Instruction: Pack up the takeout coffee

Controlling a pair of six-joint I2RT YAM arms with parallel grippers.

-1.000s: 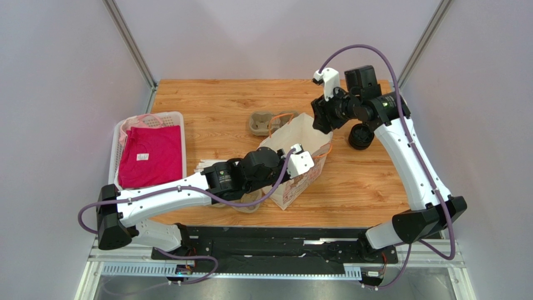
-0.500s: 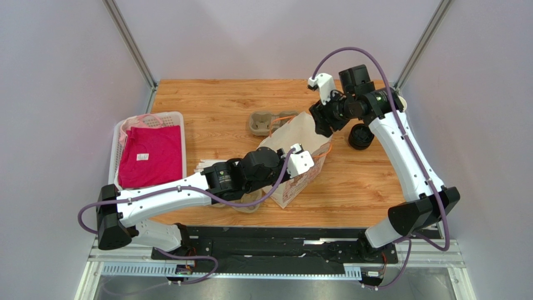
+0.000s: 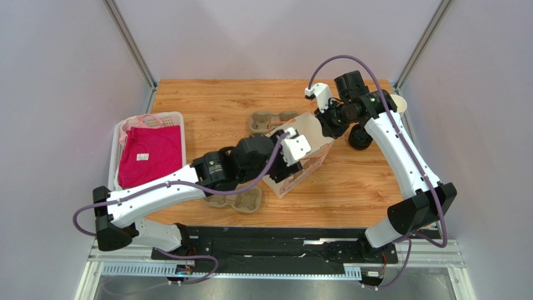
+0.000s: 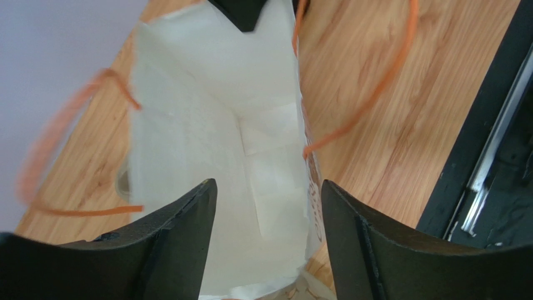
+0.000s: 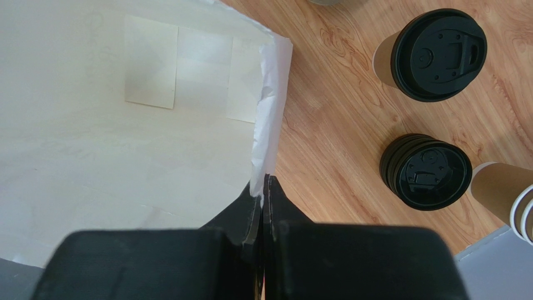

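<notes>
The right tool (image 5: 263,180) is clamping the paper bag (image 5: 125,125) by its rim, holding it agape; the left tool (image 4: 268,187) is hovering spread and empty. The coffee (image 5: 438,53) is standing on the surface (image 5: 338,125) nearby, needing grasping next.

The takeout coffee (image 5: 438,53), a small tan-brown paper cup sealed with a round black plastic lid, stands upright on the wood-grain counter (image 5: 350,112), seen from almost directly above by the right wrist camera. The lid, with its raised rim, moulded sip tab and tiny vent holes, covers nearly the whole cup; only a sliver of tan wall shows along its left side. The cup sits outside the white paper bag (image 5: 125,137), near the bag's open edge, and just apart from a stack of loose black lids (image 5: 425,175). Nothing touches it.
</notes>
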